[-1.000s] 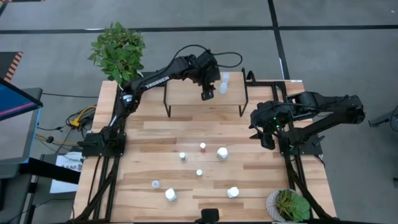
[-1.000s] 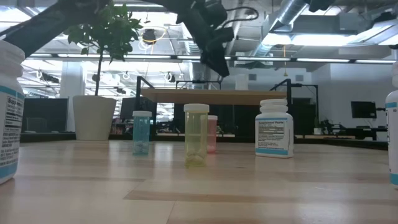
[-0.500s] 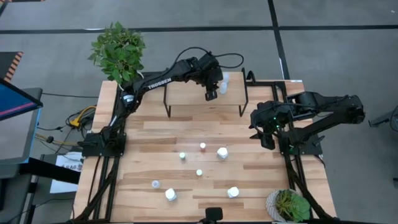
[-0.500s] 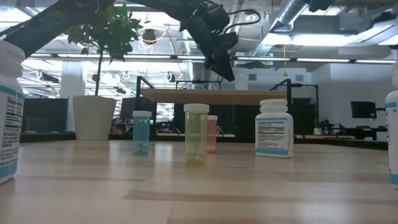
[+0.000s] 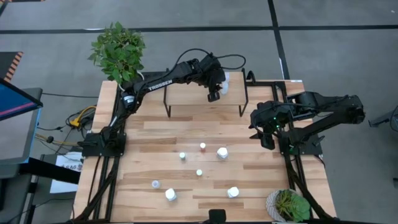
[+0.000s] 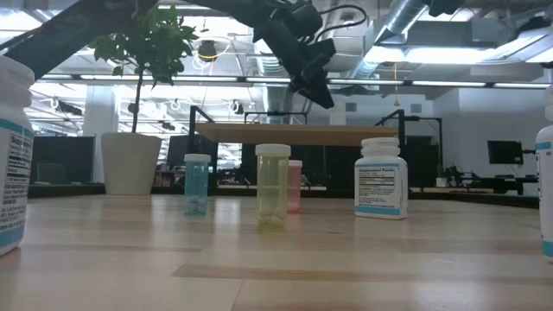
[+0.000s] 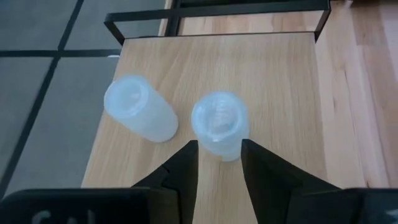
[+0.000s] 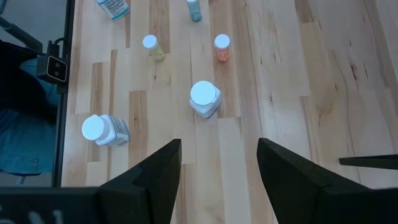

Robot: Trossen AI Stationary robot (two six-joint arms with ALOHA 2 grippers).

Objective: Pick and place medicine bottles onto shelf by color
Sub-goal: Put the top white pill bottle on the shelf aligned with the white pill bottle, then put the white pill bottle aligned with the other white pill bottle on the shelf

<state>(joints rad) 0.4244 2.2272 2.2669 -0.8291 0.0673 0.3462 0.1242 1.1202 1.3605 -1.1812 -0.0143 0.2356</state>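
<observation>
The shelf (image 5: 186, 93) stands at the table's far edge. Two pale bottles (image 7: 140, 115) (image 7: 217, 121) stand upright on its right end. My left gripper (image 5: 214, 95) hovers over that end, slanting down, partly closed. In the left wrist view its fingertips (image 7: 219, 149) show on either side of the nearer bottle's lower part. In the low view the gripper (image 6: 321, 97) sits just above and beside the bottle (image 6: 335, 113); I cannot tell whether they touch. Several medicine bottles (image 5: 203, 147) (image 5: 222, 152) stand on the tabletop. My right gripper (image 8: 217, 149) waits open at the right.
A leafy plant (image 5: 118, 50) stands at the far left corner, and a small potted plant (image 5: 289, 205) at the near right. Blue (image 6: 197, 183), yellow (image 6: 273, 186) and pink (image 6: 295, 184) bottles and a labelled white one (image 6: 381, 177) stand mid-table. The shelf's left half is bare wood.
My left gripper has moved a little toward the table's right edge, closer to the two bottles on the shelf's right end, and has tipped slightly. The bottles have stayed where they were.
</observation>
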